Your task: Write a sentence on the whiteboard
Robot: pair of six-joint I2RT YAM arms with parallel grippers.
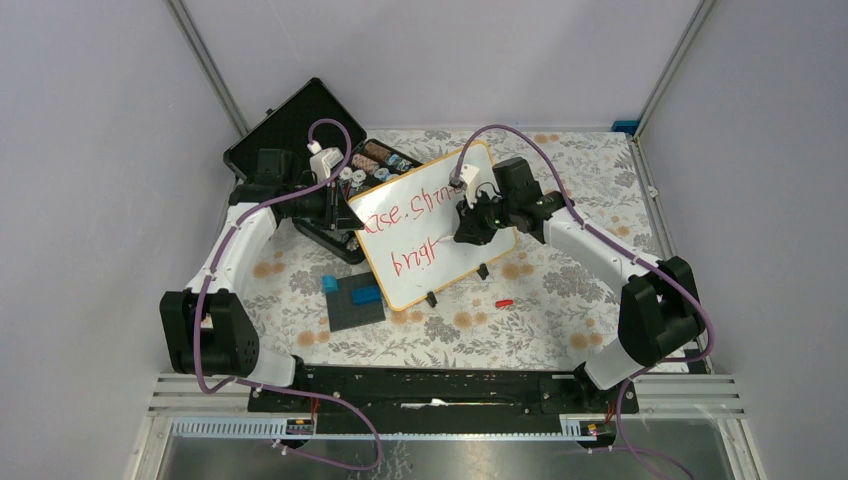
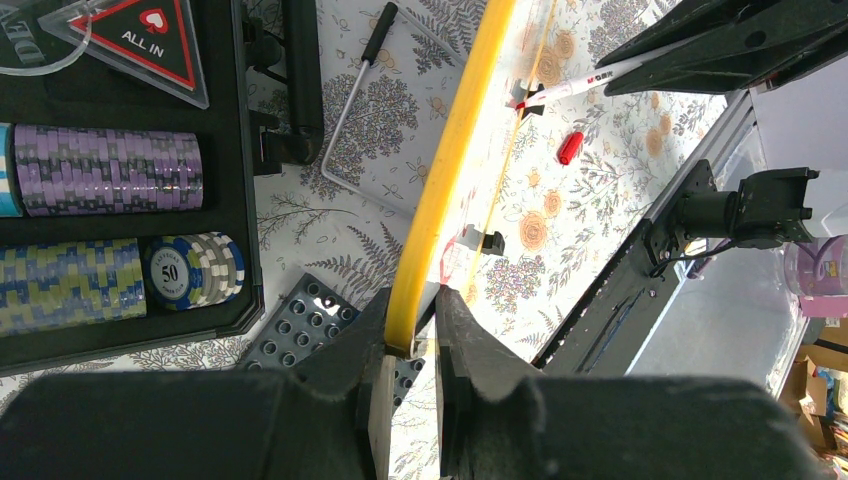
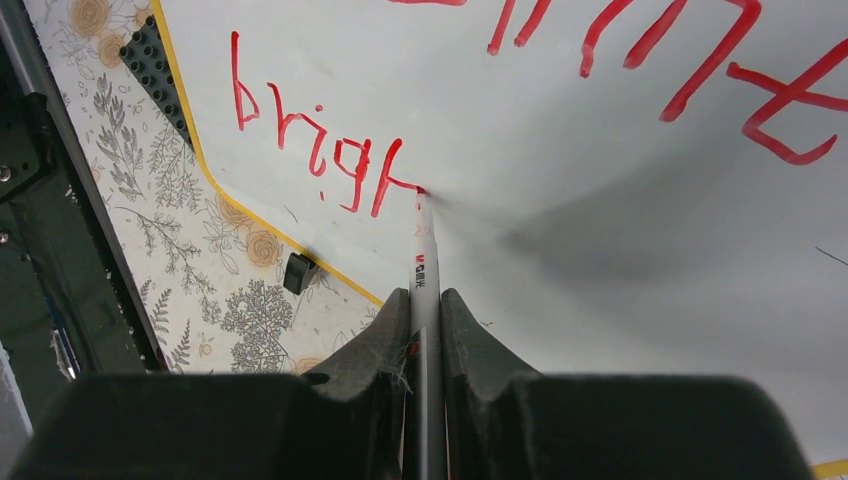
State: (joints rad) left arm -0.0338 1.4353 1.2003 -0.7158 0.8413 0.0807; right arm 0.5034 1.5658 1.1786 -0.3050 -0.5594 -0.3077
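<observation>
Our right gripper (image 3: pixel 425 300) is pressed together on the marker (image 3: pixel 424 250), whose long axis runs straight out from between the fingers. Its tip touches the board (image 3: pixel 620 260) at the end of the last red stroke. The sentence (image 3: pixel 315 140) trails off to the left of that tip: "brig" and a half-made letter that we take for an h. The first line sits further ahead of the gripper. Bare white lies to the right of the tip. We judge that the coming strokes go that way, along the line and across the marker's axis, tip on the surface. The right arm alone is placed to write.

Our left gripper (image 2: pixel 412 335) pinches the board's yellow edge, and the board runs away from it edge-on. We judge that it steadies the board against the marker's push.

Only the right wrist view shows the tip in contact. The left wrist view shows the pinch and, past the board, a red cap (image 2: pixel 569 147) lying on the table (image 2: pixel 580 210). The top view adds what neither wrist gives. The board stands tilted on two black feet, with the left gripper at one end and the right over its face near the other.
</observation>
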